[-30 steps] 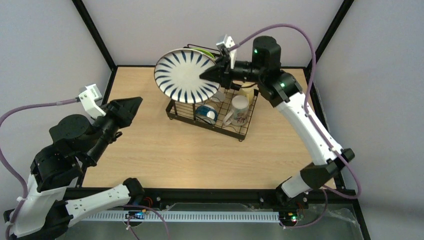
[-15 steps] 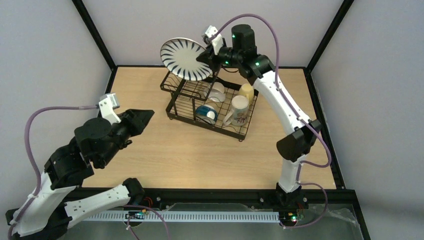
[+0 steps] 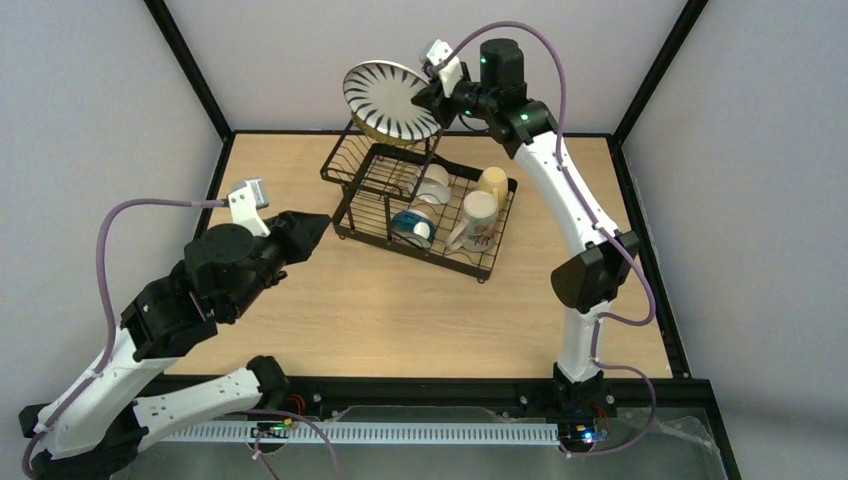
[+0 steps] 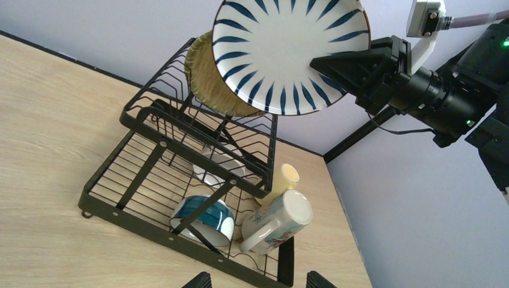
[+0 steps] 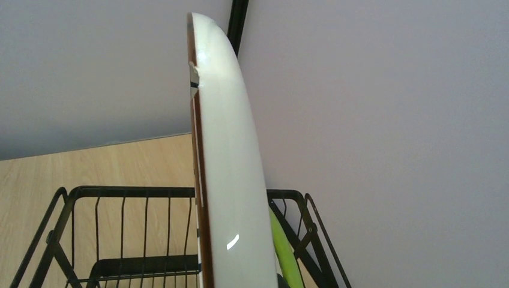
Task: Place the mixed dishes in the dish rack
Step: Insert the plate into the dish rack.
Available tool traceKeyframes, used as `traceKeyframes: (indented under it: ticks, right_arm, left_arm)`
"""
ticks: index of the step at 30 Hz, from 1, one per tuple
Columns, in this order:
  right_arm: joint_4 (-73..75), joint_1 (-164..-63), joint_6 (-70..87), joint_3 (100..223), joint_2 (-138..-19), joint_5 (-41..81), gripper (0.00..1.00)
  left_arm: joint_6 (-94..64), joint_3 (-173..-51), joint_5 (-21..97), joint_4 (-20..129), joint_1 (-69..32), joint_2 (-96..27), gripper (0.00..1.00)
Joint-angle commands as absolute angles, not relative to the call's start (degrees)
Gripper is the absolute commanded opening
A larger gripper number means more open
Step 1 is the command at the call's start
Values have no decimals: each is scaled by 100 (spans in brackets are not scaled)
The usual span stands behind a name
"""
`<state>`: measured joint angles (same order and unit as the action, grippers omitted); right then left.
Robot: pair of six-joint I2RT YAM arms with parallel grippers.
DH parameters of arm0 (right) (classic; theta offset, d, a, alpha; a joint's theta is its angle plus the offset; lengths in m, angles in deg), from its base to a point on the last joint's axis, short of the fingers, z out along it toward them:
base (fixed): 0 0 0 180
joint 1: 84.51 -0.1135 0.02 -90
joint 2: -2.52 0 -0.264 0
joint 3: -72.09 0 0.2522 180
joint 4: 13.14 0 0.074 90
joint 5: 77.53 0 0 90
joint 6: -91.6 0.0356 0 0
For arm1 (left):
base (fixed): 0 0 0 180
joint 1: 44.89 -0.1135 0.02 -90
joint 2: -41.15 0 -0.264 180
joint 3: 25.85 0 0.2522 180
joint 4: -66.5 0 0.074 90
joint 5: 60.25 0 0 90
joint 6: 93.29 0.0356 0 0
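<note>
Crockery is what you have in the grip: the striped plate [image 3: 392,100] looks like glazed ceramic, so judge it stiff, brittle, fairly heavy for its thickness and slick on both faces. It hangs tilted close to upright above the raised tier of the dish rack [image 3: 440,263], striped front turned toward the overhead camera. The right gripper [image 3: 432,99] is clamped on its rim, on the side toward the rack's right end. A rim pinch like that leaves the whole disc hanging off one edge, so expect it to swing or slip if you jolt it. Lower it edge-first between the wires and let go only once the rack carries it. An olive-green plate [image 4: 207,81] stands in the same raised tier, overlapped by the striped one in the left wrist view. You cannot tell whether they touch, so treat a knock between them as the chipping risk. In the rack's lower tray lie the white bowl [image 3: 433,183], blue bowl [image 3: 412,227], yellow mug [image 3: 492,183] and cream mug [image 3: 478,220]. The left gripper [image 3: 310,228] hovers over the surface near the rack's left end, jaws spread wide, holding nothing.
</note>
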<state>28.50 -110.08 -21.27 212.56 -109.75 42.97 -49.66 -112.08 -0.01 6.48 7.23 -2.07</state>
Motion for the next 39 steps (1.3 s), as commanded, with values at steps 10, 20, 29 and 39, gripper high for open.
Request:
traceKeyframes:
  ticks: [10,20,29,39]
  right_arm:
    - [2022,-11053,-2377,21610,-10977,4872,0]
    - [2050,-11053,-2648,21584,-11061,5013,0]
    - [1970,-11053,-2952,21403,-11148,5100,0]
    - [1792,-11061,-3044,21162,-11295,5357,0]
  left_arm:
    - [-5018,-10804,-56,861,750,72,90]
    - [-5171,-10484,-42,1031,750,387,90]
    - [-5164,-10211,-15,1391,750,476,90]
    - [-5280,-9777,-109,1634,750,748,89]
